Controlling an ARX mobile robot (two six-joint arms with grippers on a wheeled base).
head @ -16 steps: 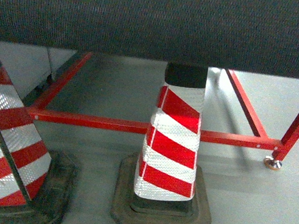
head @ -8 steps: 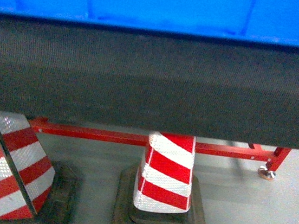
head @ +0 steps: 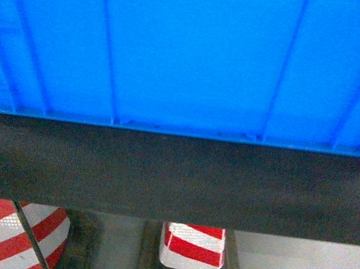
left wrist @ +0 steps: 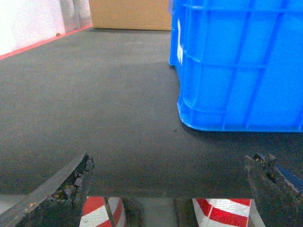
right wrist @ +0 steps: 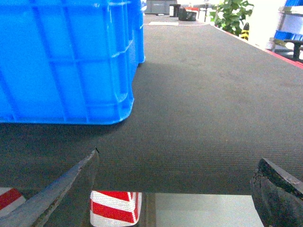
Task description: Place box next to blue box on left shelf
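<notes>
Both pincers (left wrist: 165, 189) (right wrist: 175, 189) gape empty before your box (head: 189, 57), which now fills the upper half of your head view; close in to grasp.

This is looking like a warehouse or factory floor. A ribbed blue plastic crate (left wrist: 236, 66) is sitting on a wide dark conveyor-like belt (right wrist: 208, 104) ahead of both grippers, and red-and-white striped traffic cones (head: 193, 244) are standing on grey concrete below them. A cardboard carton (left wrist: 130, 14) and a potted plant (right wrist: 232, 14) are showing far beyond.
</notes>
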